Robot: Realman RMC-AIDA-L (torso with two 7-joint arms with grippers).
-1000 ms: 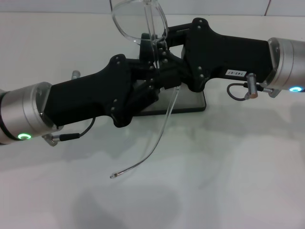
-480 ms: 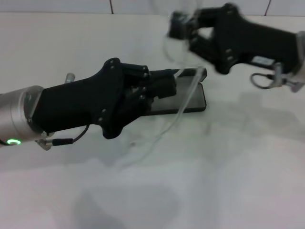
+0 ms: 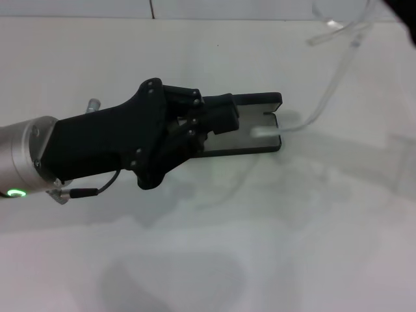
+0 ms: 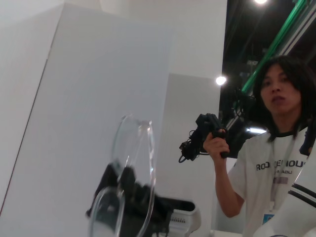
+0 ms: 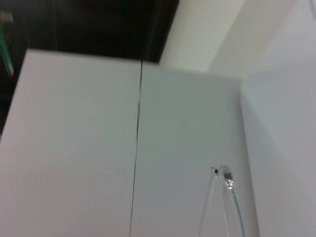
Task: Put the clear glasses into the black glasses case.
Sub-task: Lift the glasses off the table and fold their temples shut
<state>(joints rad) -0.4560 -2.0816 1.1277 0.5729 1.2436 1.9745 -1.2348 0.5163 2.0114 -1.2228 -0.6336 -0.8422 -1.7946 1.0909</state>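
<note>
Now that our right arm has swung up and away to the far right, almost wholly out of the head view, the glasses [image 3: 338, 62] have gone with it: a second ago both grippers met over the case with the frame held between them, and now only the lens edge and one long temple arm show at the far right, blurred, the temple's tip trailing down to just above the right end of the case [image 3: 260, 123]. We judge that the hand-over is done and that the right arm alone carries the glasses, though we cannot tell from these pictures how its fingers stand, as the right gripper itself is out of the head view; the left wrist view shows the lenses [image 4: 131, 173] in front of a dark gripper body, which fits that reading. Our left gripper [image 3: 227, 117] remains over the left part of the case, which lies open on the white table [image 3: 214, 260] with its grey lining showing; its fingers look drawn together with nothing between them, but they are dark on dark, so we cannot tell for sure. The glasses are not yet in the case; we think the next move is to bring them and the left gripper back together, as a temple is still unfolded.
</note>
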